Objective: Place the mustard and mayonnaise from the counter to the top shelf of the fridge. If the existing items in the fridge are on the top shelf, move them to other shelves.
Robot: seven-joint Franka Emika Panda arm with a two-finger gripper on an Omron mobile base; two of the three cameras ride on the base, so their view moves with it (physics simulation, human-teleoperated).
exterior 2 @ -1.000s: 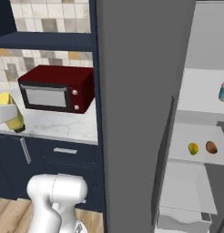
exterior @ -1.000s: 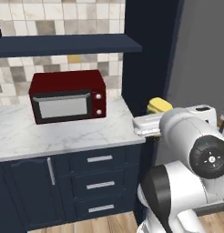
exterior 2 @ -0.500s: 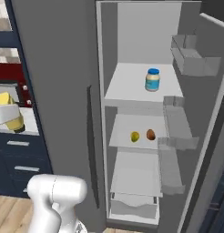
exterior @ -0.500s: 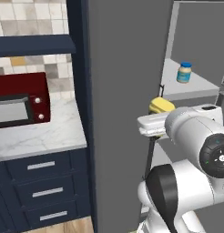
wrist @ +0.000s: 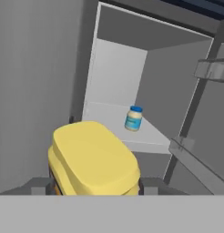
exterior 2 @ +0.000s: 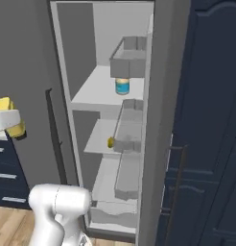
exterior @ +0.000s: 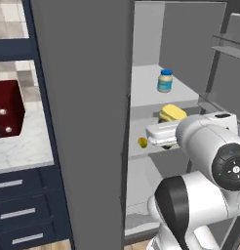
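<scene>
Yellow mustard bottle [wrist: 93, 159], seen end-on in the hand view, sits clamped between the jaws of the gripper [wrist: 95, 185], whose dark fingers [wrist: 53, 185] press its two sides. From the left base view the same bottle [exterior: 172, 114] shows above the white hand, in front of the open fridge [exterior: 190, 58]. From the right base view it [exterior 2: 7, 120] is held well to the left of the fridge [exterior 2: 103, 29] interior, beside the fridge's grey outer wall. Mayonnaise jar [exterior: 165, 80], white with a blue lid, stands upright on the top shelf [exterior: 146, 93] of the fridge, apart from the mustard bottle; it appears also in the right base view [exterior 2: 122, 86] and the hand view [wrist: 133, 118]. A small yellow item [exterior: 142, 142] lies on the shelf below the top shelf. Left of the fridge, a red microwave [exterior: 7, 110] rests on the marble counter [exterior: 24, 146].
</scene>
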